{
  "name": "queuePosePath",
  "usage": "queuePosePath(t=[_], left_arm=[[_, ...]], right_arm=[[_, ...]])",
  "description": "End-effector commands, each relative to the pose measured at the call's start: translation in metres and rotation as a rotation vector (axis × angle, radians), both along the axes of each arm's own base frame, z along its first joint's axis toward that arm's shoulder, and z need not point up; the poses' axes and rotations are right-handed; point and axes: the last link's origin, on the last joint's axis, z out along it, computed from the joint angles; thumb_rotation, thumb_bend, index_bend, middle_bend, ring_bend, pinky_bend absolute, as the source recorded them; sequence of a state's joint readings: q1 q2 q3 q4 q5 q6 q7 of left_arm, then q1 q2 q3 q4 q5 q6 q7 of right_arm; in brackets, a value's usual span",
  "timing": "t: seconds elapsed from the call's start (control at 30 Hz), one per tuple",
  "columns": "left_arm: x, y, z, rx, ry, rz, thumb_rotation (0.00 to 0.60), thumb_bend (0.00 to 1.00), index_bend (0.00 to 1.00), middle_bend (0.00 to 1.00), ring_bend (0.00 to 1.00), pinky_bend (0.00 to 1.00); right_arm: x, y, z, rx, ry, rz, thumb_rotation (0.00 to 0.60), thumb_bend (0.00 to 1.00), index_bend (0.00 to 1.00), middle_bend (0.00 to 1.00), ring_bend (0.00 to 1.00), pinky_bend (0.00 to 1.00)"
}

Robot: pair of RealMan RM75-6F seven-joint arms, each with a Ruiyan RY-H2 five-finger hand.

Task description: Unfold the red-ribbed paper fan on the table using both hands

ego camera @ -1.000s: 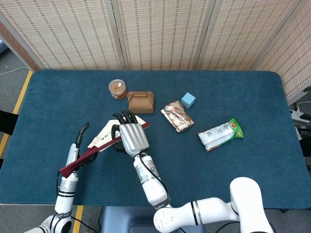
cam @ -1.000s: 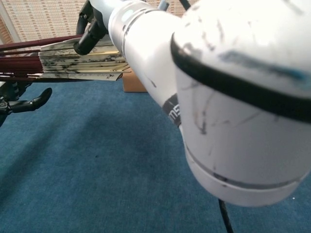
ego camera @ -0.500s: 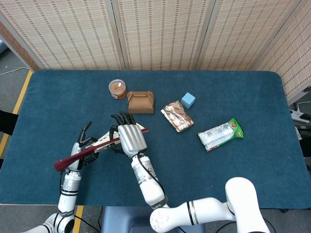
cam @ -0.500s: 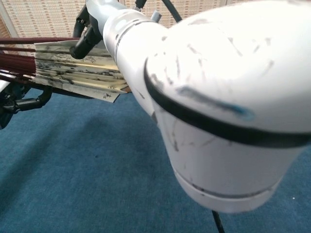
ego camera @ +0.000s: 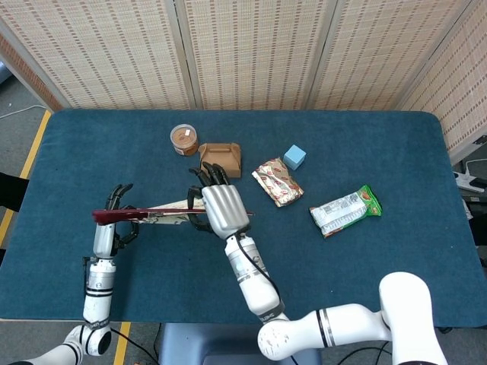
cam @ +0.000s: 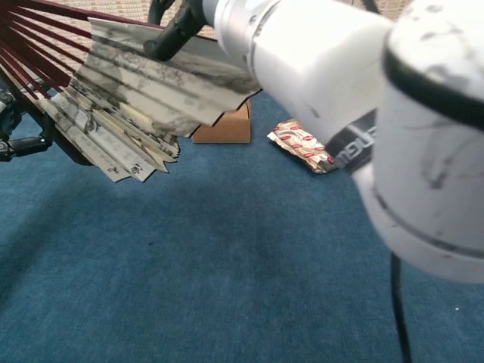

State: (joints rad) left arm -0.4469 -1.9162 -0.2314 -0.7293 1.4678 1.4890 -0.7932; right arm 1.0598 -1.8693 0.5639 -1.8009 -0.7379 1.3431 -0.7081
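Note:
The red-ribbed paper fan [ego camera: 163,213] is held above the blue table, lying level from left to right in the head view. My left hand [ego camera: 114,222] grips its red rib end at the left. My right hand [ego camera: 224,207] holds the far rib and paper edge at the right. In the chest view the fan [cam: 125,102] is partly spread, with grey-printed pleats fanning out below dark red ribs [cam: 30,34]. The black fingers [cam: 172,34] of my right hand clamp its upper edge. Only dark fingertips of my left hand [cam: 19,140] show at the left edge.
Behind the fan stand a brown-lidded jar [ego camera: 184,139] and a brown cardboard box [ego camera: 221,157]. A foil snack wrapper [ego camera: 277,182], a blue cube [ego camera: 294,157] and a green packet [ego camera: 346,211] lie to the right. The padded table [ego camera: 365,274] is edged by screens.
The fan swung from a slant to level and its pleats spread wider. My left hand stayed nearly in place, and my right hand shifted right.

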Motion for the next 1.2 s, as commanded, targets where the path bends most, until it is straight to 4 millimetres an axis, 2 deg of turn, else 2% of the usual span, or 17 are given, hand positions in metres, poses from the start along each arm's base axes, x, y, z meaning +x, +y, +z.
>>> queuePosePath(t=[0.03,0.17,0.37,0.6,0.93,1.2], left_arm=[[-0.012,0.012,0.012,0.031,0.049,0.03,0.6,0.68,0.74,0.11,0.0,0.01],[-0.024,0.016,0.02,0.042,0.097,0.052,0.6,0.66,0.7,0.11,0.0,0.01],[-0.039,0.015,0.021,0.032,0.149,0.082,0.6,0.63,0.51,0.06,0.0,0.0],[-0.045,0.014,0.02,0.028,0.156,0.096,0.6,0.62,0.4,0.04,0.0,0.0],[-0.062,0.005,0.026,0.03,0.213,0.123,0.6,0.6,0.35,0.03,0.0,0.0],[-0.073,-0.019,0.019,-0.002,0.303,0.107,0.6,0.6,0.23,0.01,0.0,0.0]], right_arm=[[-0.017,-0.002,0.015,-0.018,0.015,0.013,0.6,0.65,0.74,0.14,0.0,0.0],[-0.034,-0.005,0.03,-0.043,0.045,0.03,0.6,0.65,0.74,0.13,0.0,0.0],[-0.061,-0.002,0.05,-0.096,0.102,0.081,0.6,0.65,0.74,0.14,0.0,0.0],[-0.087,0.003,0.066,-0.135,0.157,0.117,0.6,0.65,0.74,0.14,0.0,0.0],[-0.149,0.017,0.054,-0.114,0.209,0.094,0.6,0.65,0.74,0.14,0.0,0.0],[-0.189,0.034,0.033,-0.154,0.154,0.092,0.6,0.65,0.73,0.15,0.0,0.0]])
